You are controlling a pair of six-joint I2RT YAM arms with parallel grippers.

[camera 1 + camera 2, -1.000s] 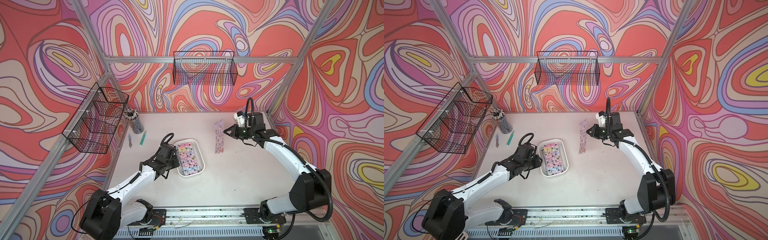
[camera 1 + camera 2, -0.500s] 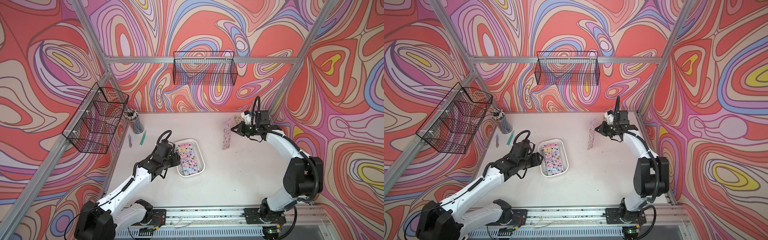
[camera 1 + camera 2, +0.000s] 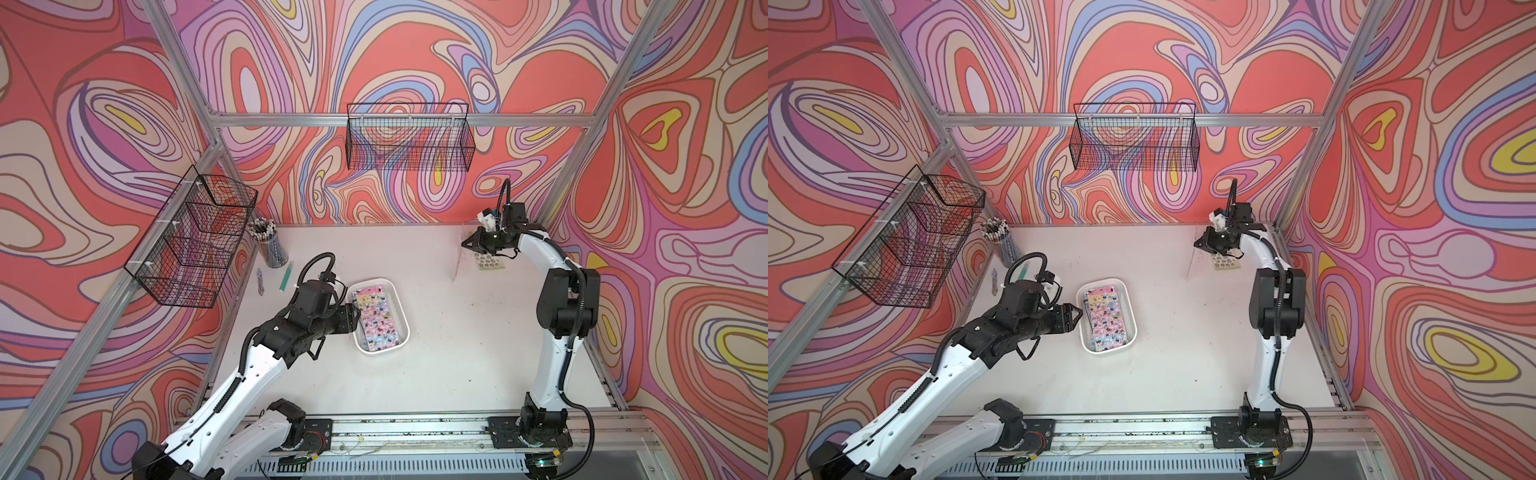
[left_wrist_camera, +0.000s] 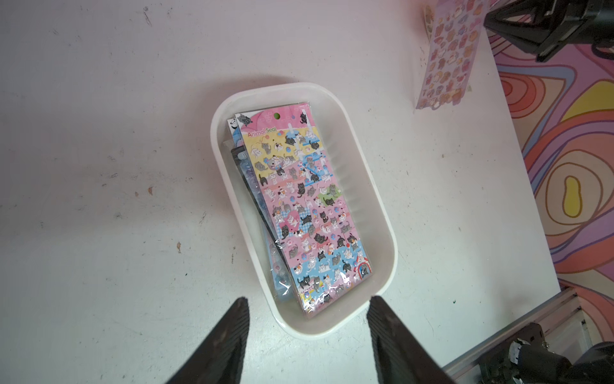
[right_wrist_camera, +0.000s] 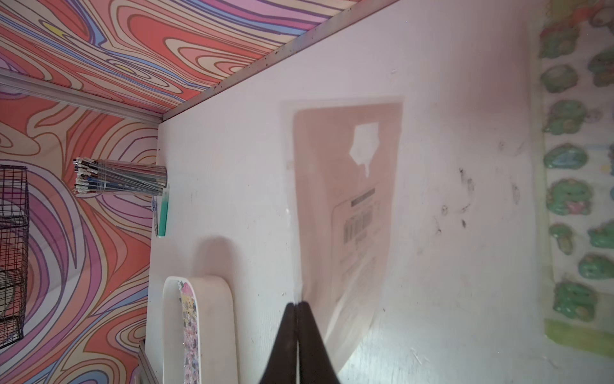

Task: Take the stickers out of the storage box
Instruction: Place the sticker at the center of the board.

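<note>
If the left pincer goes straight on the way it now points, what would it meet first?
The left pincer would probably meet the near rim of the storage box first, then the stickers inside. Its height over the rim is unclear, so it might reach the stickers directly.

High top views overlook everything; close wrist views apparently share the storage box (image 4: 309,329).

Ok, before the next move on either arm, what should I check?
1. Left pincer open: ok.
2. Stickers in the box lie between its fingers, left wrist view: ok.
3. Right pincer shut on held sheet: ok.
4. Held sheet clear of the box: ok.
5. Beside it, laid sheet flat on the table: ok.
6. Held sheet's lower edge touching table: cannot tell.
</note>
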